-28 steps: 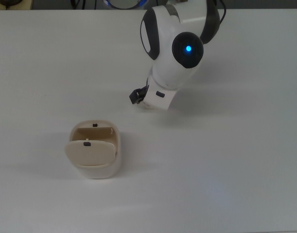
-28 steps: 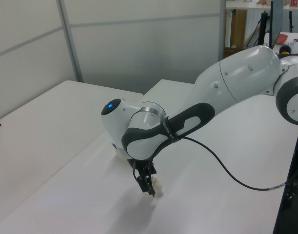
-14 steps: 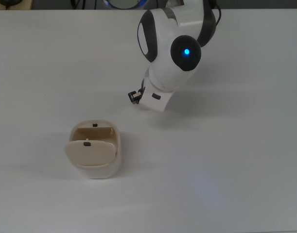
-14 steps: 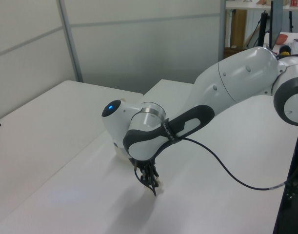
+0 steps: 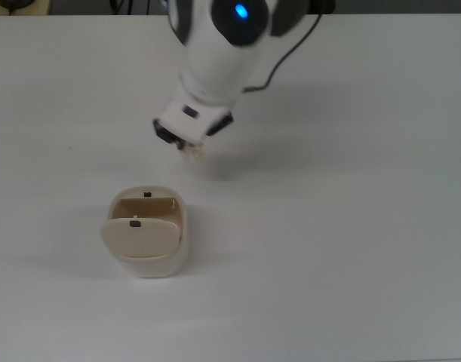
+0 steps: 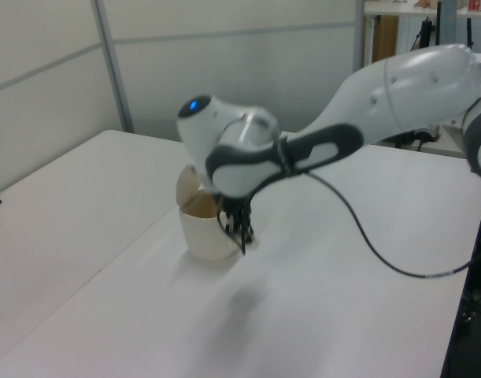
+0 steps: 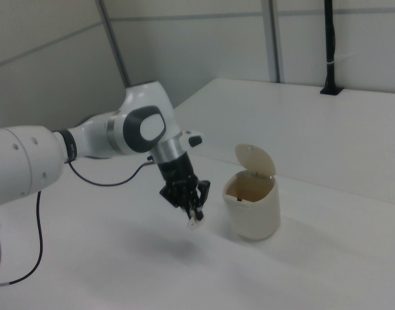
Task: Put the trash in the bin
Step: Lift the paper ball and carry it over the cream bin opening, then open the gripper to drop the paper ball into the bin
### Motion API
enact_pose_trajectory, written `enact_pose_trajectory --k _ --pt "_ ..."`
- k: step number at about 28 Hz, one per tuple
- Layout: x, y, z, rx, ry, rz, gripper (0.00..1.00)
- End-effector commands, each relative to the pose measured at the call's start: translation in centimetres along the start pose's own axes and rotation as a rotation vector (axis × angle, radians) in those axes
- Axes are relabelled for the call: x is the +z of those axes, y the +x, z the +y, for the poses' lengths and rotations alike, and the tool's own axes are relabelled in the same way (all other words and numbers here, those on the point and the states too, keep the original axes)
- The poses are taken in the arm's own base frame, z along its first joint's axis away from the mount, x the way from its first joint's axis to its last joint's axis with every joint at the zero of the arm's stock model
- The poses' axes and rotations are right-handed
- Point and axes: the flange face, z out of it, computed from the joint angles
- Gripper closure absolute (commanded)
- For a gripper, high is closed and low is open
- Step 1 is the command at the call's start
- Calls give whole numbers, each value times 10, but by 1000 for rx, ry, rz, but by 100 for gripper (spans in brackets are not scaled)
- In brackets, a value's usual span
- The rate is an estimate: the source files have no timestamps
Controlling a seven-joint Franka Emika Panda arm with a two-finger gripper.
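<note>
My tool [image 7: 194,210] pinches the paper wad [image 7: 194,223] at its top, lifted above the surface [image 7: 326,258] beside the open-lidded bin [image 7: 252,206]. It looks light and crushable, so a gentle grip should suffice.

Bin [image 5: 147,241] is standing on the table [image 5: 351,249], lid [image 7: 255,159] tipped up. Gripper [image 7: 192,208] is hanging above the table, holding the trash [image 7: 194,223] at its fingertips. In the right view's left of the bin; in the top view, beyond it, apart.
</note>
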Motion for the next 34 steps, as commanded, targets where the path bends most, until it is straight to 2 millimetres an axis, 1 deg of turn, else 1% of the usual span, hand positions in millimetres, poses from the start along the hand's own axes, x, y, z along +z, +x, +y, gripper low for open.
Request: enact_pose_trajectory --k 1,3,5,9,10,16,20,21,23,24,25,26,27,28,29,34 --pt "-34 -17 45 105 29 69 83" --pt "-39 -16 55 131 52 102 82" --pt "-44 -14 67 169 86 174 82" --pt "-48 -8 79 237 121 271 83" --pt "-49 -2 80 261 128 317 83" --pt "-39 19 86 349 126 444 82" --pt "-33 29 88 397 125 501 81" --pt "-34 31 90 405 119 527 76" --pt "-29 34 89 405 118 539 70" --pt "-27 35 89 407 118 540 64" --pt "-25 36 89 408 119 540 56" --pt "-25 36 89 408 119 540 43" --pt "-26 35 89 408 119 540 18" --pt "-27 35 89 408 119 540 3" --pt "-27 35 89 410 119 540 0" --pt "-35 31 91 410 115 541 0"
